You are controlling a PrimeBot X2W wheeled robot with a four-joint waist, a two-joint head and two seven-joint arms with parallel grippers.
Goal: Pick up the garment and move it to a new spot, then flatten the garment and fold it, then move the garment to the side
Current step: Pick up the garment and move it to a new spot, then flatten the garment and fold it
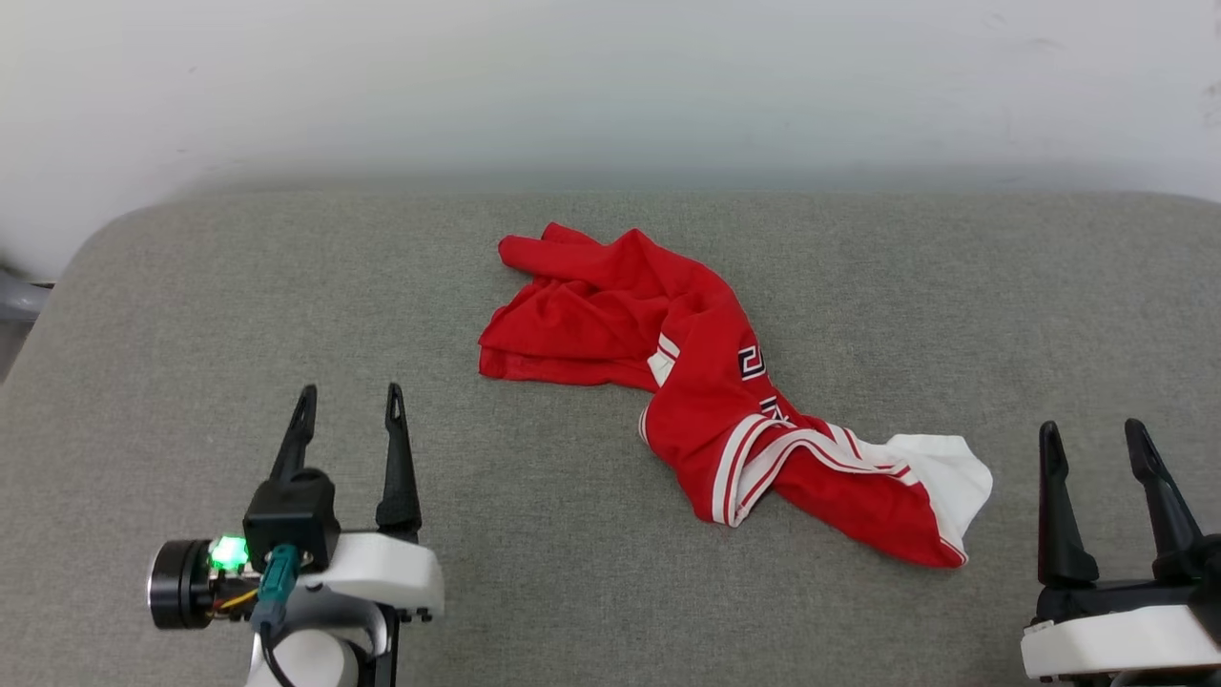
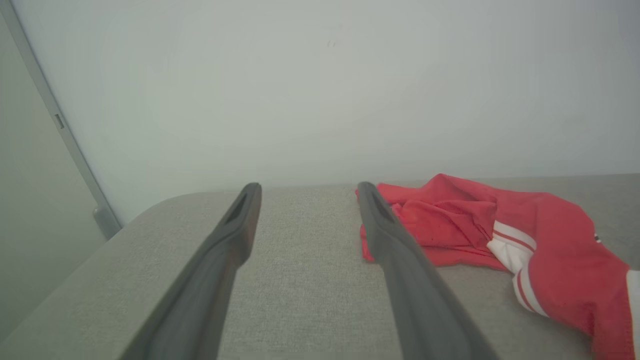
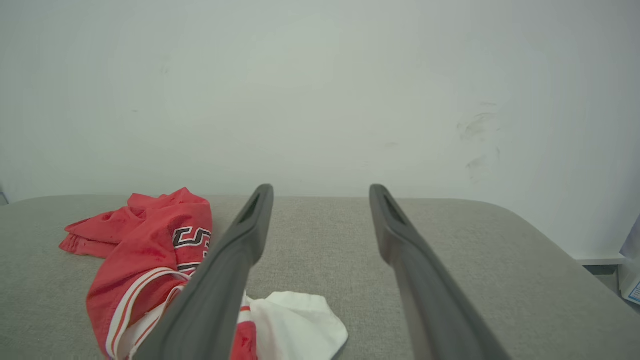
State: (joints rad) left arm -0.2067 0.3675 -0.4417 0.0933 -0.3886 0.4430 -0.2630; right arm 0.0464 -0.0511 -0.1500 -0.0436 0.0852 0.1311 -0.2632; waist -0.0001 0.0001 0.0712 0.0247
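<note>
We find the garment (image 1: 706,401) lying on the padded surface (image 1: 191,334), about midway across it. It runs slantwise, with its bunched far end at 11 o'clock and its near end at 4 o'clock. The wall (image 1: 610,86) stands behind the surface at 12 o'clock. The left gripper (image 1: 350,391) is at 8 o'clock of the garment, well apart from it, fingers pointing to 12 o'clock. The right gripper (image 1: 1092,428) is at 4 o'clock, near the garment's near end yet apart from it. Looking along the left gripper's fingers, we see the garment at 3 o'clock; along the right gripper's, at 8 o'clock.
</note>
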